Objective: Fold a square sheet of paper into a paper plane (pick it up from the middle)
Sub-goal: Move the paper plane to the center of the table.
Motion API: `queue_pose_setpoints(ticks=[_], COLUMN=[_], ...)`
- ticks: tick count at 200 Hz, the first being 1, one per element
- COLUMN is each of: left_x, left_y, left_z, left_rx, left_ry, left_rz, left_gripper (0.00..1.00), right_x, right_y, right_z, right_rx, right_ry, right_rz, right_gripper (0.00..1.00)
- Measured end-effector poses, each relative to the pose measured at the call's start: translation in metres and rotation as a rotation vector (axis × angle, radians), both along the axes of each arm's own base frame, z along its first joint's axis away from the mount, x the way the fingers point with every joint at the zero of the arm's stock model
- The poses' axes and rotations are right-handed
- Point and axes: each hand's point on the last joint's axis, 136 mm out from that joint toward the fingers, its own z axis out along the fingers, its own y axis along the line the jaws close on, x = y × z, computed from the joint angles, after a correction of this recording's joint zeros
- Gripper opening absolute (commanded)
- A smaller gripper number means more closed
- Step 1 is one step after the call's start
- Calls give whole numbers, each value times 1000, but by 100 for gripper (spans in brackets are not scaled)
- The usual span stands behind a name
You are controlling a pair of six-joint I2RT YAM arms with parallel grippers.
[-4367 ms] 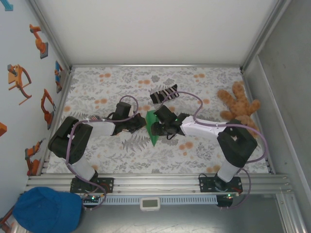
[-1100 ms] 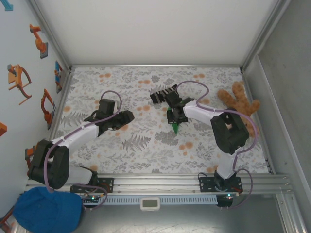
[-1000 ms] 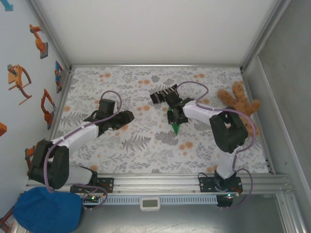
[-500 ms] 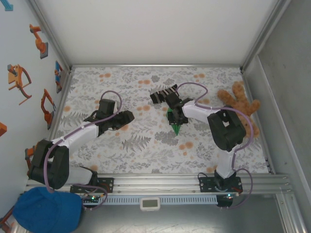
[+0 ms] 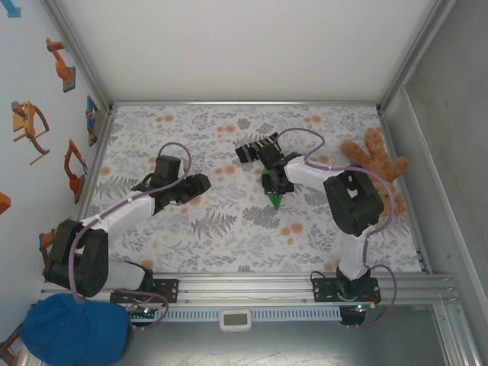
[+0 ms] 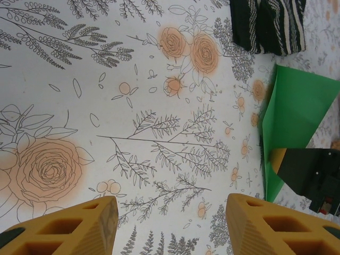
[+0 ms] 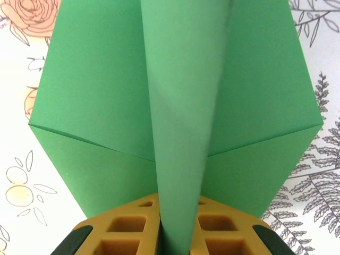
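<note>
The square sheet of paper is folded into a narrow bright green paper plane [image 5: 274, 195], its tip pointing toward the near edge. My right gripper [image 5: 272, 178] is shut on its raised centre fold, just in front of the sock. In the right wrist view the paper plane [image 7: 180, 101] spreads its two wings flat while the centre fold runs down between my right gripper [image 7: 178, 236] pads. My left gripper [image 5: 200, 183] hovers open over bare cloth to the left, nothing between its fingers [image 6: 79, 226]. The green paper plane [image 6: 295, 114] shows at that view's right edge.
A black-and-white striped sock [image 5: 255, 147] lies just behind the right gripper. A brown teddy bear [image 5: 374, 164] sits at the right wall. A blue cap [image 5: 72, 329] lies off the table's near left corner. Floral cloth [image 5: 229, 236] covers the table.
Since the oldest frame the left arm has drawn back to the left and the right gripper has carried the paper back and right. Over the last second only the right elbow shifted slightly.
</note>
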Motion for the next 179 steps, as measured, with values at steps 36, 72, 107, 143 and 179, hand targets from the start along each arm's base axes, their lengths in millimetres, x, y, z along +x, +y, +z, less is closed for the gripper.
queue_pose_setpoints(ticks=[36, 72, 107, 143, 179], left_x=[0, -1, -1, -2, -2], left_y=[2, 3, 3, 4, 4], left_z=[-1, -2, -2, -3, -3], left_rx=[7, 9, 10, 11, 13], left_ry=[4, 9, 10, 13, 14], left_rz=[1, 2, 2, 1, 0], left_gripper=[56, 57, 57, 57, 57], right_x=[10, 24, 35, 38, 38], right_y=[-11, -30, -30, -28, -27], right_z=[1, 3, 3, 2, 1], right_rx=[0, -11, -9, -1, 8], right_ry=[-7, -13, -18, -10, -5], right_rz=[-30, -59, -43, -24, -24], right_gripper=[13, 12, 15, 25, 26])
